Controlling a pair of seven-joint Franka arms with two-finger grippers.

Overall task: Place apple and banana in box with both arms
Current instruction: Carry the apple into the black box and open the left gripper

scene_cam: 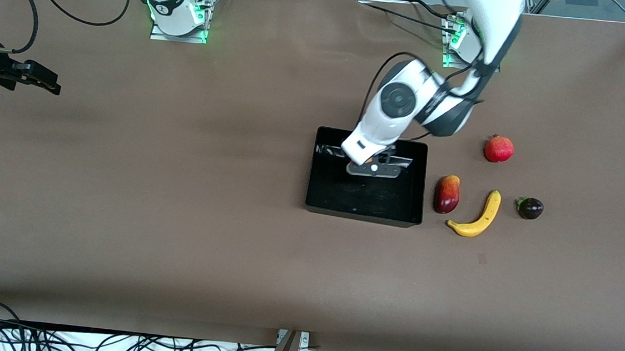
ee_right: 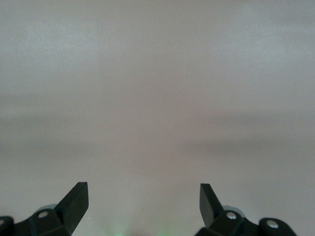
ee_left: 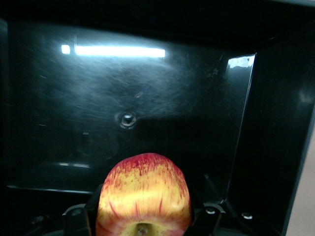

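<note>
My left gripper [scene_cam: 373, 166] is above the black box [scene_cam: 344, 200], shut on the red and yellow apple [ee_left: 143, 196]. In the left wrist view the apple fills the gap of the left gripper [ee_left: 145, 210], well above the glossy box floor [ee_left: 147, 98]. The banana [scene_cam: 479, 216] lies on the table beside the box, toward the left arm's end. My right gripper [scene_cam: 35, 80] waits at the right arm's end of the table, open and empty; the right wrist view shows the right gripper [ee_right: 142, 196] over bare brown table.
An oblong dark-red-and-orange fruit [scene_cam: 447, 194] lies between the box and the banana. A round red fruit with a crown tip [scene_cam: 498, 149] lies farther from the front camera than the banana. A dark purple fruit [scene_cam: 530, 208] lies beside the banana.
</note>
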